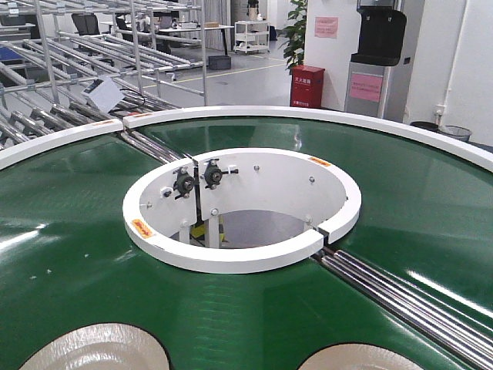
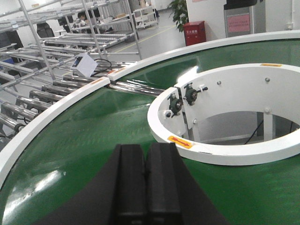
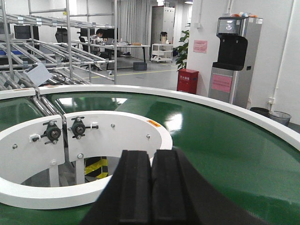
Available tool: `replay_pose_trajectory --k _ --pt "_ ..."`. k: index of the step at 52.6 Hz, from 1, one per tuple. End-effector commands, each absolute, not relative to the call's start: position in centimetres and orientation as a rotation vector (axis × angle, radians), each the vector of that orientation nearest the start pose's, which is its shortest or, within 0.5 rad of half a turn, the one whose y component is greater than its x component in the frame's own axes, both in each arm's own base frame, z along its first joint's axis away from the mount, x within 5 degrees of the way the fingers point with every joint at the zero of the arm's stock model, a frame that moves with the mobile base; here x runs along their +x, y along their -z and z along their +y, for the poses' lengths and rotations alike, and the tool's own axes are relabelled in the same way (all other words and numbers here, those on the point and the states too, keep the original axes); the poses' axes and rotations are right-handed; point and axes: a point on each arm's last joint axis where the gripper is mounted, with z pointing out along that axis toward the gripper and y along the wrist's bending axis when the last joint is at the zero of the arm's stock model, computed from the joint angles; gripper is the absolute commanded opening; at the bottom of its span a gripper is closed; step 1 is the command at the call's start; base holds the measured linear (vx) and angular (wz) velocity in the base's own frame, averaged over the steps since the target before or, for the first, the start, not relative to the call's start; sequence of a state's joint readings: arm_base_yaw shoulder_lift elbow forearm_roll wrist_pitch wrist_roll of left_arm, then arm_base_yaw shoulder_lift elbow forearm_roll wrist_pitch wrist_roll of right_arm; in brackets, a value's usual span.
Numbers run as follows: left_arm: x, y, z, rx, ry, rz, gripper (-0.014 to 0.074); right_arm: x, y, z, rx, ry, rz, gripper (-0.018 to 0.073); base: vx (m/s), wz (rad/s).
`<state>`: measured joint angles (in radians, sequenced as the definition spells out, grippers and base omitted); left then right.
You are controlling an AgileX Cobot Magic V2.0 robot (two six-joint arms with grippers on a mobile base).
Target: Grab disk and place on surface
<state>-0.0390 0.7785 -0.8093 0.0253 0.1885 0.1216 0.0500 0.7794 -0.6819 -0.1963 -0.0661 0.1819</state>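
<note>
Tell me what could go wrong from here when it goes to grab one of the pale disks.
1. Both the left hand and right hand are shut, so a reach now would likely knock a disk instead of gripping it.
2. The left disk and right disk are cut off at the front view's bottom edge and show in neither wrist view, so aim may be off.

belt (image 1: 416, 200) encircles inner ring (image 1: 231, 258) | left disk (image 1: 92, 351) and right disk (image 1: 358, 358) on belt, nearest edge | racks (image 1: 69, 54) behind-left | dispenser (image 1: 381, 46) behind-right
</note>
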Motion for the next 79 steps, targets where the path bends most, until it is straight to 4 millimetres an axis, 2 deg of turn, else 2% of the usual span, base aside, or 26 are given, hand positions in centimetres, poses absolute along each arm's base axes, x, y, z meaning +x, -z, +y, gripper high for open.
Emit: replay_pose_trajectory --k 1,5,10,21,25,30,38,52,58,64,73,79 --pt "16.2 -41.4 -0.7 0.129 -0.073 1.505 0.0043 16.5 -39.3 1.0 -0.07 -0.044 1.397 0.0034 0.0 0.0" --pt "16.2 -41.6 -0.7 0.128 -0.073 1.489 0.0093 16.5 -39.3 1.0 -0.07 -0.044 1.397 0.0082 0.0 0.0" --pt "16.2 -41.6 -0.7 0.128 -0.073 1.485 0.0185 16.6 -39.2 1.0 -0.068 -0.041 1.412 0.0204 0.0 0.0" --pt "16.5 -41.4 -0.7 0.13 -0.075 1.496 0.0491 16.6 -39.0 1.0 -0.064 -0.038 1.439 0.0622 0.0 0.0" --pt "16.9 -41.2 -0.7 0.133 -0.076 1.504 0.0591 16.6 -39.0 1.0 -0.065 -0.037 1.439 0.0732 0.0 0.0" --pt "17.5 -40.9 -0.7 0.134 -0.075 1.521 0.0676 16.6 -39.0 1.0 -0.066 -0.036 1.439 0.0727 0.0 0.0" --pt "18.0 -40.5 -0.7 0.121 -0.059 1.541 0.0687 16.6 -39.0 1.0 -0.066 -0.036 1.439 0.0703 0.0 0.0" --pt "18.9 -40.9 -0.4 0.02 0.015 1.631 0.0605 16.6 -39.0 1.0 -0.066 -0.036 1.438 0.0594 0.0 0.0" --pt "21.0 -41.3 1.0 -0.058 -0.024 1.774 0.0548 16.6 -39.0 1.0 -0.066 -0.036 1.439 0.0554 0.0 0.0" --pt "23.7 -40.6 2.7 -0.128 -0.071 1.917 0.0506 16.6 -38.9 1.0 -0.066 -0.036 1.44 0.0547 0.0 0.0" --pt "27.5 -37.0 4.7 -0.202 -0.054 2.105 0.0455 16.6 -38.7 0.9 -0.063 -0.033 1.464 0.0547 0.0 0.0" --pt "29.8 -32.8 5.1 -0.17 0.091 2.303 0.043 16.6 -38.4 1.4 -0.081 -0.051 1.499 0.0547 0.0 0.0"
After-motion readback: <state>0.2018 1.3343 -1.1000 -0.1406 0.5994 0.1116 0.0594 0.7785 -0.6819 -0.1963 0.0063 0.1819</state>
